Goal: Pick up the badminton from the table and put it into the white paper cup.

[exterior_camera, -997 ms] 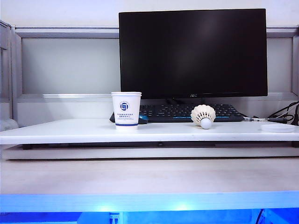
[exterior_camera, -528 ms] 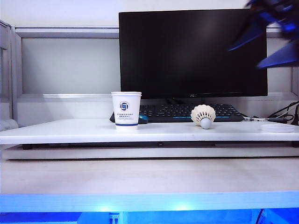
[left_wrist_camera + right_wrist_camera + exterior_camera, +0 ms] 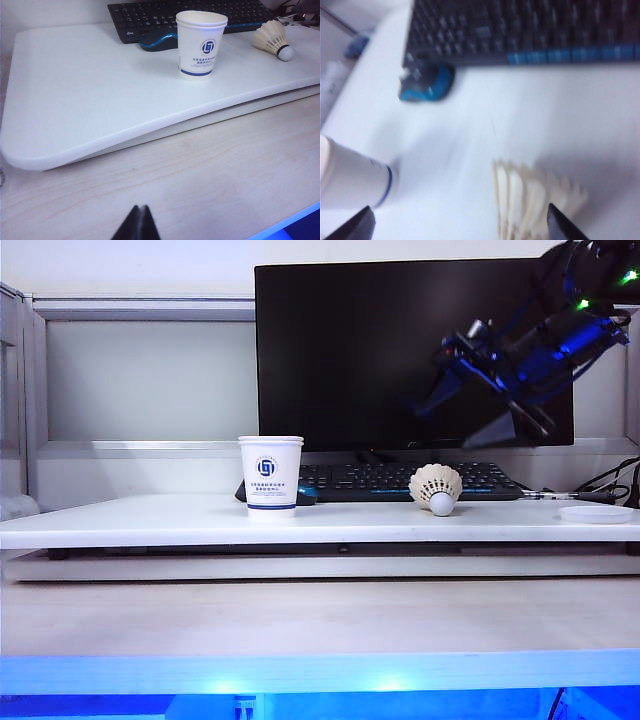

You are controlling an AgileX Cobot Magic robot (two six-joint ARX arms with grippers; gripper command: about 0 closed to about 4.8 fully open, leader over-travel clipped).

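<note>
- Exterior view: the white paper cup [image 3: 270, 476] stands upright on the table [image 3: 150, 520], toward the left of the middle, its blue logo facing the camera. The badminton [image 3: 437, 487] lies on its side on the same board, well to the right of the cup, with the round cork tip toward the camera and the feather skirt toward the keyboard [image 3: 400, 481] behind it. A dark monitor [image 3: 380, 350] rises behind the keyboard. A flat white dish [image 3: 595, 514] sits near the board's right end. The right gripper [image 3: 470, 390] hangs in the air above and to the right of the badminton, in front of the screen, touching nothing; its jaws stand wide apart and empty.
- Left wrist view: the left gripper [image 3: 138, 225] shows only as a dark tip over the wood-grain surface [image 3: 225, 165] in front of the board, its fingers pressed together with nothing between them. The cup stands beside a blue mouse [image 3: 157, 41].
- Right wrist view: the picture is blurred. Two dark fingertips [image 3: 355, 226] sit far apart at the edge, with the feather skirt between them but lower down and not gripped. The cup's base and the mouse lie off to one side.
</note>
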